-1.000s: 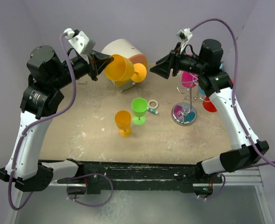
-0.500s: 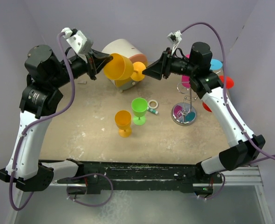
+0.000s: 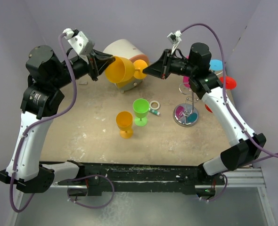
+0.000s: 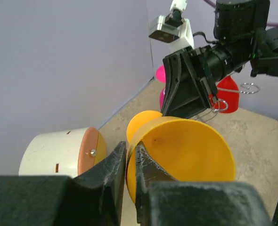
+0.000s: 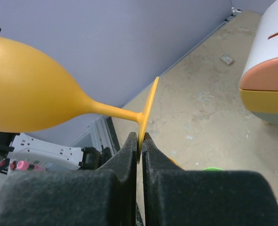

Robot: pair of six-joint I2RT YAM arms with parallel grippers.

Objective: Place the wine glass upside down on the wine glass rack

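Observation:
A yellow wine glass [image 3: 120, 69] hangs sideways above the back of the table, held at both ends. My left gripper [image 3: 106, 63] is shut on its rim, one finger inside the bowl [image 4: 191, 150] and one outside. My right gripper [image 3: 146, 71] is shut on the edge of the round foot [image 5: 148, 106], with the stem and bowl [image 5: 30, 94] stretching away from it. The wine glass rack [image 3: 192, 96], a chrome wire stand on a shiny disc base, stands at the right behind the right arm. Pink [image 3: 192, 80], blue [image 3: 217, 65] and red [image 3: 227, 83] glasses hang on it.
A white and orange drum [image 3: 125, 54] lies at the back, just below the held glass. A green glass [image 3: 140, 109] and an orange glass [image 3: 125, 122] stand upright mid-table, with a tape roll [image 3: 154, 105] beside them. Purple walls close in the back and sides.
My right gripper has moved left from beside the rack to the glass's foot and shut on it. The left arm and the glass have stayed in place.

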